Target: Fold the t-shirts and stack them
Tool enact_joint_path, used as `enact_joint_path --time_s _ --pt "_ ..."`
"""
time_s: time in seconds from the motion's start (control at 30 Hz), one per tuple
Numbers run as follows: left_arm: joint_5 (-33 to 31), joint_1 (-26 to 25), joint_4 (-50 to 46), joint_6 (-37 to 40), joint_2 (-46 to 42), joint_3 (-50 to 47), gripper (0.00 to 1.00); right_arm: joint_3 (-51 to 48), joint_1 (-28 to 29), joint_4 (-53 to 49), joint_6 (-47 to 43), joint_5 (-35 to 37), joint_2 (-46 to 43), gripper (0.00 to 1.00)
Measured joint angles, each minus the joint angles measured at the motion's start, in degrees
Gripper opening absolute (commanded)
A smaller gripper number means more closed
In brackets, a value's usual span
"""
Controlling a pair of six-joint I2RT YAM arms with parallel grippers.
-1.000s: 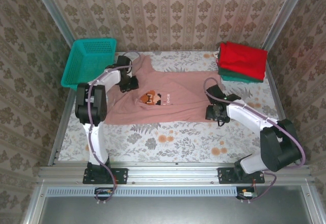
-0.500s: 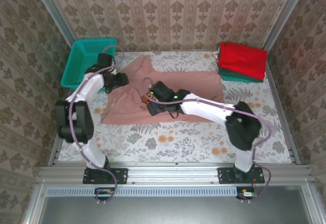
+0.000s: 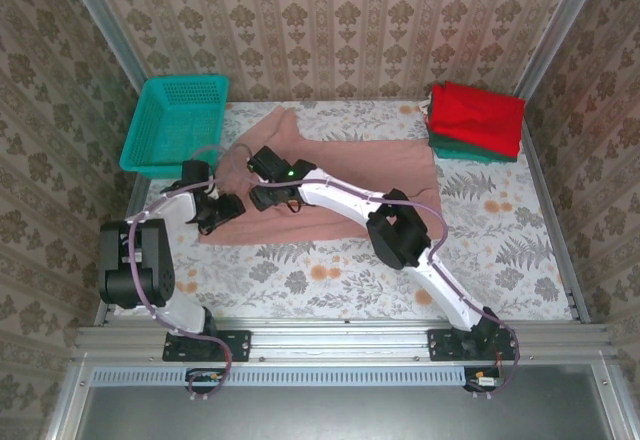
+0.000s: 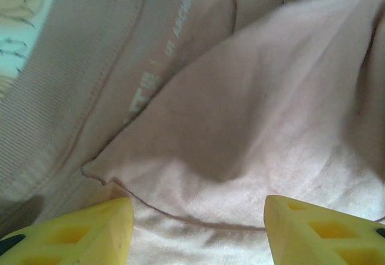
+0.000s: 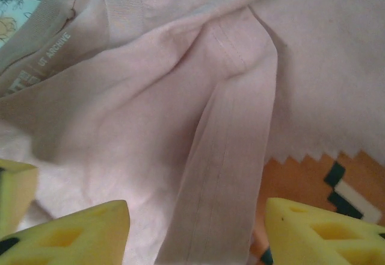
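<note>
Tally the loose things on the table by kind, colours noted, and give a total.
T-shirts: 4 (pink t-shirt on the table; red t-shirt folded on top of the dark green and teal t-shirts)
Baskets: 1 (teal basket)
Total: 5

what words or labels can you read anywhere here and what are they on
"UT ARCHIVE": small white print inside the neck of the pink t-shirt.
Larger print beside it: too blurred to read.
Nothing else is legible.
</note>
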Motion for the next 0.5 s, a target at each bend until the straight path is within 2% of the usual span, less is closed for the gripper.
enact_joint_path --time_s 0.2,0.27,0.5 --pt "0.72 1.79 0.79 0.33 0.0 0.0 0.6 3.52 -1.68 -5.27 -0.04 0.24 2.73 0.15" --pt "0.98 2.51 0.74 0.72 0.0 0.0 0.6 3.85 -2.05 -5.84 -0.31 0.42 2.73 0.09" --pt "2.21 4.09 0.79 2.45 0.22 -0.5 0.59 8.46 -3.15 -8.07 -4.68 3.02 2.73 0.14"
